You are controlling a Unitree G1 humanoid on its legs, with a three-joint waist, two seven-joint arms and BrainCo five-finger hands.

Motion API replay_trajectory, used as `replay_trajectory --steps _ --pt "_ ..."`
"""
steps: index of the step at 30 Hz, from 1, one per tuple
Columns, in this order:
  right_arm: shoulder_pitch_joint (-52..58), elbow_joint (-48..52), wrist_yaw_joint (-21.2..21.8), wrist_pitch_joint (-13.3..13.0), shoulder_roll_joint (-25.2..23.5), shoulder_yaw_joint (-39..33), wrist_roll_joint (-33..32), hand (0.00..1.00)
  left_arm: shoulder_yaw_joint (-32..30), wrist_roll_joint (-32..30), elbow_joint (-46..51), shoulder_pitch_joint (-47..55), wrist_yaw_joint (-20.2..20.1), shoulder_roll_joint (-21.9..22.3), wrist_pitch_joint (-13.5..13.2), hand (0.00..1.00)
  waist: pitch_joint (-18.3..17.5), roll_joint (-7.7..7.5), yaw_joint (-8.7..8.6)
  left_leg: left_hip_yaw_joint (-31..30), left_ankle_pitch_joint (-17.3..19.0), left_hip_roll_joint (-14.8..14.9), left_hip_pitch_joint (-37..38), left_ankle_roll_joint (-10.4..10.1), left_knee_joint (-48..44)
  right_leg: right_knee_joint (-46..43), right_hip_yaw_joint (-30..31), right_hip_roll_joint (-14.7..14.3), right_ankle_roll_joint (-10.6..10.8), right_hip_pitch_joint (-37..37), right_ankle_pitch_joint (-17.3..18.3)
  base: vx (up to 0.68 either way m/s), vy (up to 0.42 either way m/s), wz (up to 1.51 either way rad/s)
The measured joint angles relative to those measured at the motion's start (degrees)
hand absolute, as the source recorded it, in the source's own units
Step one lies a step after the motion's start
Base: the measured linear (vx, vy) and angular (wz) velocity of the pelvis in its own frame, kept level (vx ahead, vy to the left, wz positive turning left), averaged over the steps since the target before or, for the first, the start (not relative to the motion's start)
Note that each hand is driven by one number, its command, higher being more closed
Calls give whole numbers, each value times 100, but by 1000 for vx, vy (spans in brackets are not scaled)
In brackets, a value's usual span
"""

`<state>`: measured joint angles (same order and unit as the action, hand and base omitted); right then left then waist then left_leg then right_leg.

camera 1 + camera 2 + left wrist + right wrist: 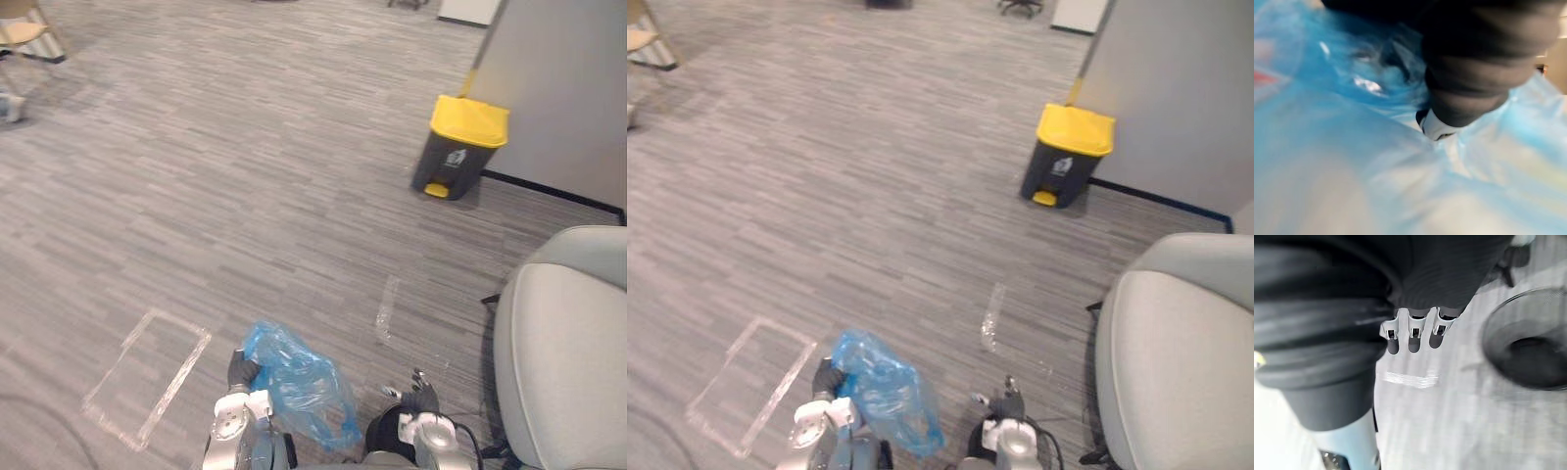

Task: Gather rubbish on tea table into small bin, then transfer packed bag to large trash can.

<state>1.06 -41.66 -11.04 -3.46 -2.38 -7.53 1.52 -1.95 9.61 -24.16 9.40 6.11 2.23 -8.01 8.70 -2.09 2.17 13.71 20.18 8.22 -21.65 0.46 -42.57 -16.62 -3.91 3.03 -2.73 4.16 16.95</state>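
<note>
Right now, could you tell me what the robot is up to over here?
The robot's left hand grips a crumpled blue bag by its top and holds it low in front of the body, above the carpet. The large trash can, dark with a yellow lid that is down, stands ahead and to the right by the grey wall, well apart from the bag. The right hand hangs empty with relaxed fingers beside a pale grey armchair. The bag is not yet in the can.

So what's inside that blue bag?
The bag, gripped by the left hand, bulges. Only blurry shiny lumps show through the plastic; what they are is hidden.
</note>
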Motion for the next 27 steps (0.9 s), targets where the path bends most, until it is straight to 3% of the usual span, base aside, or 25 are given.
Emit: replay_trajectory --steps 1,2,3,4,7,8,9,10,11,12,13,14,16,17,18,19,20,21,23,25,26,27 --pt "3 9 -9 0 0 -31 -2 0 2 0 -11 4 0 4 0 100 4 -6 9 -43 -113 -12 -58 -16 310 -90 12 51 61 4 30 503 291 -60" --pt "30 27 -20 1 2 -146 -3 0 10 -3 -39 53 0 29 1 100 -13 46 46 -253 -1006 -40 45 -8 1592 -365 80 124 322 42 147 355 220 -56" --pt "128 -48 -32 15 -23 -274 -2 0 14 -4 -136 27 0 29 1 100 26 -25 84 -290 -1736 -103 263 -197 1954 -581 263 250 583 115 318 546 334 -55" --pt "174 -73 -20 42 -103 -294 -26 0 -101 -5 -323 -105 35 -40 26 100 -36 -101 75 -310 -1697 -192 280 -134 1851 -390 364 349 613 58 348 333 220 -52" --pt "123 -54 -19 49 -111 -345 -31 0 -42 -58 -374 -241 37 -183 27 100 -1 -36 94 -349 -1517 -201 382 -117 1633 43 549 265 608 -106 -360 207 165 -37" --pt "143 -54 -21 48 -111 -358 -31 0 -27 -61 -366 -244 36 -170 38 100 -19 9 67 -327 -1433 -176 446 -124 1620 1 577 262 651 -93 -393 179 208 -58" --pt "189 -51 -22 51 -125 -360 -28 0 8 -62 -286 -146 33 -133 46 100 -25 148 90 -292 -1018 -119 734 -192 1689 -481 731 202 697 -234 -438 160 204 -90" --pt "228 -38 -24 60 -150 -324 -28 0 83 -63 -245 -99 29 -161 54 100 46 94 137 -43 -720 -109 1094 -215 1853 -1749 805 256 816 -750 -410 160 204 -98" --pt "236 -27 -14 58 -150 -280 -23 0 99 -62 -243 -89 28 -182 59 100 67 52 144 68 -678 -141 1198 -212 1906 -2199 804 318 880 -957 -492 116 93 -95" --pt "262 -27 -5 64 -145 -169 -23 0 149 -62 -244 -50 38 -231 107 100 94 -13 140 298 -571 -223 1440 -225 2031 -3299 762 500 922 -1584 -959 138 58 -71" --pt "339 -28 -7 89 -105 -148 9 0 154 -60 -243 -41 67 -233 119 100 122 -13 79 404 -505 -258 1677 -247 2198 -3912 561 615 809 -2006 -871 178 65 -66" --pt "372 -28 -8 99 -105 -138 30 0 157 -60 -242 -46 89 -234 119 100 123 -11 67 437 -500 -257 1771 -252 2286 -3981 432 638 777 -2138 -771 205 25 -41" --pt "413 -29 -16 134 -106 -134 79 0 212 -54 -237 -126 130 -242 115 100 126 -23 -45 425 -478 -255 2046 -288 2667 -3561 -346 680 658 -2636 -375 287 -36 -12" --pt "406 -34 -21 131 -99 -137 81 0 227 -55 -241 -146 133 -242 115 100 129 -29 -66 412 -469 -255 2091 -302 2723 -3341 -493 674 661 -2702 -340 312 -88 8" --pt "369 -155 -24 122 -91 -148 84 0 240 -54 -320 -208 131 -242 111 100 130 -44 -116 393 -467 -262 2244 -316 2886 -2435 -774 588 635 -2728 -374 417 -139 15" --pt "324 -309 -26 126 -106 -150 88 0 237 -53 -415 -215 135 -306 105 100 58 -168 -159 351 -410 -387 2385 -447 2996 -1370 -781 480 448 -2637 -715 520 -172 23" --pt "346 -372 -21 123 -94 -137 87 0 235 -54 -512 -240 134 -365 98 100 58 -243 -199 278 -367 -459 2438 -523 2993 -1154 -738 477 52 -2605 -825 594 -175 12" --pt "216 -484 -27 140 35 -178 87 0 211 -55 -691 -296 139 -274 127 100 62 20 -188 24 -392 -293 2577 -585 3010 -1226 -863 363 60 -2447 -714 428 -121 4" --pt "148 -427 -26 117 100 -264 84 0 192 -57 -683 -283 139 -170 124 100 86 195 -229 -271 -422 -178 2602 -605 2825 -1218 -985 268 64 -2265 -454 508 -148 9" --pt "193 -440 -20 145 70 -291 83 0 199 -57 -589 -277 128 -94 124 100 137 281 -227 -416 -488 23 2510 -674 2003 -1037 -1157 144 51 -1779 -357 542 -157 21" --pt "266 -409 -24 134 12 -139 68 0 204 -54 -305 -161 98 -45 117 100 153 270 -189 -566 -1054 338 1853 -767 8 -605 -1182 -22 23 -1043 -337 466 -87 -3" --pt "244 -408 -20 117 16 -33 68 0 204 -54 -153 -110 90 -25 103 100 161 257 -152 -542 -1170 464 1569 -792 -720 -450 -1128 -70 -22 -816 -303 537 -34 -23"
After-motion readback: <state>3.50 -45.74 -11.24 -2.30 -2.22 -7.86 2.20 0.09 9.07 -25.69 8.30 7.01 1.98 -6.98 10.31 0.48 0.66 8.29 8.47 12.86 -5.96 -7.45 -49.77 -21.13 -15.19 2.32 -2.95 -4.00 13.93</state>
